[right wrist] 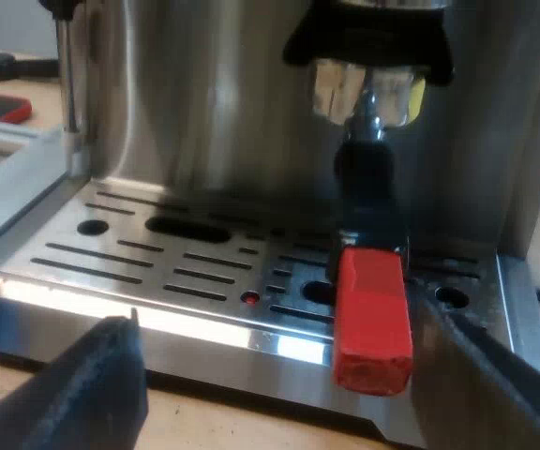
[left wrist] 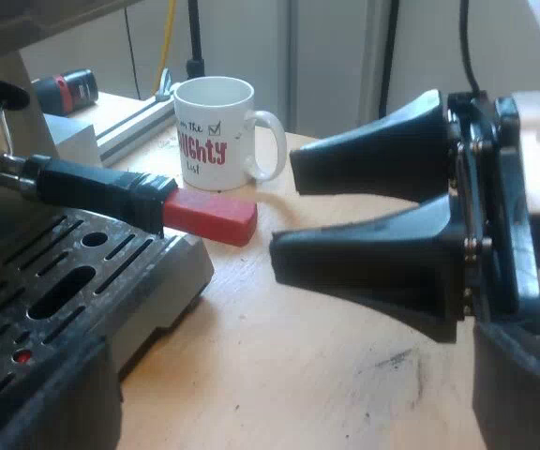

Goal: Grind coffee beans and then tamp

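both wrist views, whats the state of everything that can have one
holder: locked in at the front of the machine, red end out over the drip tray
mug: upright on the table
left gripper: open, empty, apart from the red end
right gripper: open, red end just ahead of its fingertips, not gripped

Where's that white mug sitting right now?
In the left wrist view, the mug stands upright on the wooden table, just beyond the holder's red handle end, near the espresso machine.
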